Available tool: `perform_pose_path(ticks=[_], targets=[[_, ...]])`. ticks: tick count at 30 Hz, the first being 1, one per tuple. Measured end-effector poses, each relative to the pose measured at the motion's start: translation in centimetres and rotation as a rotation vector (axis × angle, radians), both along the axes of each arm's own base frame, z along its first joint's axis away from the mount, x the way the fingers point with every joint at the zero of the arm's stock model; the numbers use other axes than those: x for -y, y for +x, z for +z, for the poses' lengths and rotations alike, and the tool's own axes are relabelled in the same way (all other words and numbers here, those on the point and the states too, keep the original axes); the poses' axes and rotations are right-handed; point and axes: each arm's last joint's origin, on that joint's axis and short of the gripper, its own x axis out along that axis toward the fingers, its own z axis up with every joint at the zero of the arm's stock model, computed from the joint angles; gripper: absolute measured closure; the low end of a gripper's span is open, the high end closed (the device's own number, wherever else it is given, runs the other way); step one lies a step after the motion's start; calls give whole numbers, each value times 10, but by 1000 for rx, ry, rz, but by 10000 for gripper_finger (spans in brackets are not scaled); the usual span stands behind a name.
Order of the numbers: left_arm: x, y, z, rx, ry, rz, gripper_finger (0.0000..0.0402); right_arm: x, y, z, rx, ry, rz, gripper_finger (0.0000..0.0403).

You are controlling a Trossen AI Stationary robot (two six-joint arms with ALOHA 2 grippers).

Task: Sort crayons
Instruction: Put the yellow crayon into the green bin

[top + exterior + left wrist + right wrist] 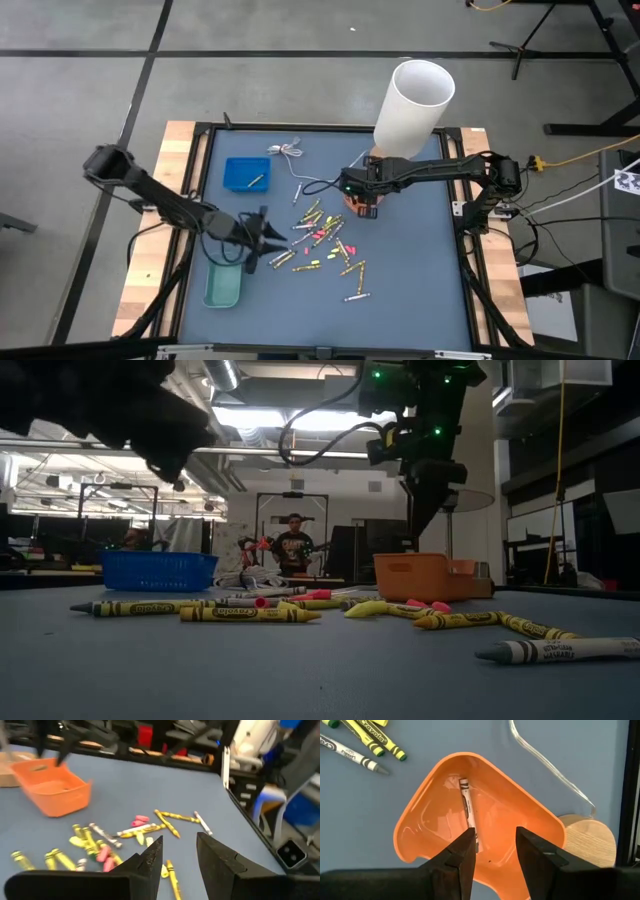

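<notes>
2 grippers stand open and empty: right gripper [493, 851] over the orange tray [427, 827] holding 1 crayon [468, 810], left gripper [178, 856] above the loose crayons [325, 240], likely choosing.

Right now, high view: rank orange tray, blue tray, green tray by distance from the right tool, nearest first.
1. Orange tray: directly under the right tool.
2. Blue tray: across the mat toward the left arm, far side.
3. Green tray: near-left corner of the mat, beside the left tool.
</notes>
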Motion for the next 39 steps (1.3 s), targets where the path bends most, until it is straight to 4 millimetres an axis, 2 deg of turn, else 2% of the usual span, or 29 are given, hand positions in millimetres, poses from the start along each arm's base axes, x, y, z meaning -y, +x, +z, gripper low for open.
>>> perform_pose_path(ticks=[10,17,29,39], targets=[[29,50,-26,-223,99,-28,298,0,0,0,0,0,0,265],[38,68,-46,-294,114,-22,298,0,0,0,0,0,0,265],[46,68,-82,-420,130,-25,298,0,0,0,0,0,0,265],[47,66,-87,-449,157,-14,310,0,-1,0,-11,1,0,265]])
